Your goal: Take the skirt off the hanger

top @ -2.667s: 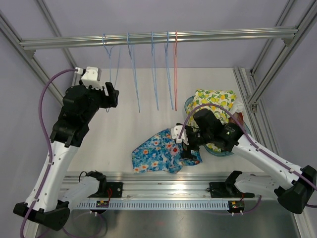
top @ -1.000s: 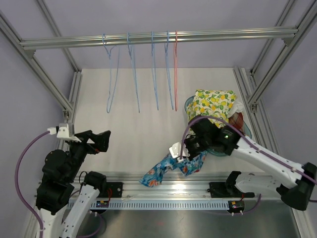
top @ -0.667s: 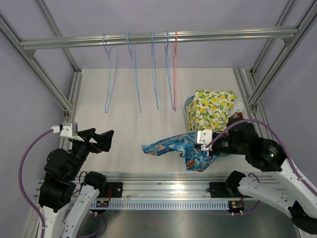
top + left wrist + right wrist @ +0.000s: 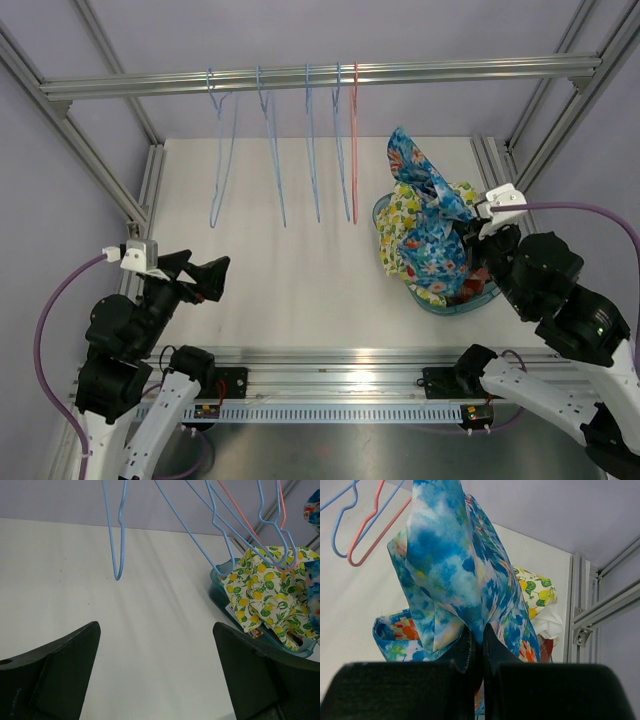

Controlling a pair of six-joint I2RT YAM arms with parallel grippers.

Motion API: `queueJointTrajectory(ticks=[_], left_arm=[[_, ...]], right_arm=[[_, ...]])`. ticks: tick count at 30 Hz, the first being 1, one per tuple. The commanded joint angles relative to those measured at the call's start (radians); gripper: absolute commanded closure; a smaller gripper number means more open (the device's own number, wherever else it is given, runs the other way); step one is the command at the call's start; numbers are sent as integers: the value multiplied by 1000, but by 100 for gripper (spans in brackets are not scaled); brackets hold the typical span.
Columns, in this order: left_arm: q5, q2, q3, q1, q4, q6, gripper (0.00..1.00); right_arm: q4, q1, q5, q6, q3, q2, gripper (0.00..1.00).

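The skirt (image 4: pixel 432 222), blue with a floral print, hangs bunched over the basket at the right; it is on no hanger. My right gripper (image 4: pixel 470 245) is shut on a fold of the skirt (image 4: pixel 452 565), the fabric pinched between its fingers (image 4: pixel 479 636). Several blue hangers (image 4: pixel 270 150) and one pink hanger (image 4: pixel 354 140) dangle bare from the rail (image 4: pixel 310 77). My left gripper (image 4: pixel 213 276) is open over the table's near left, and nothing sits between its jaws (image 4: pixel 156 627).
A teal basket (image 4: pixel 447 306) at the right holds a yellow lemon-print cloth (image 4: pixel 398 215) plus white and red items. The same lemon cloth (image 4: pixel 265 587) shows in the left wrist view. Aluminium frame posts run along both sides and the front rail.
My right gripper has carried the skirt from low over the table's front up and to the right, over the basket. The left arm has moved away from the hangers to the table's near left.
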Motion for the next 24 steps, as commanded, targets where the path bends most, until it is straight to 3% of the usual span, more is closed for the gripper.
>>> queueJointTrajectory(ticks=[1,6,9,15,19,24], left_arm=[[26,0,36,-2,57,12,1],[35,-4,43,-3,52,5,1],[35,-7,52,-3,46,9,1],[36,-17,58,-3,40,13,1],[36,-22,50,-3,40,12,1],[35,-27,35,-3,51,-4,1]], right_arm=[[32,-8,101,148,63,77,100],[8,-36,0,229,103,183,100],[-17,-163,-141,256,102,223,100],[-89,-566,-512,256,119,367,100],[-85,-625,-581,146,38,442,100],[-16,-636,-557,88,-113,531,100]])
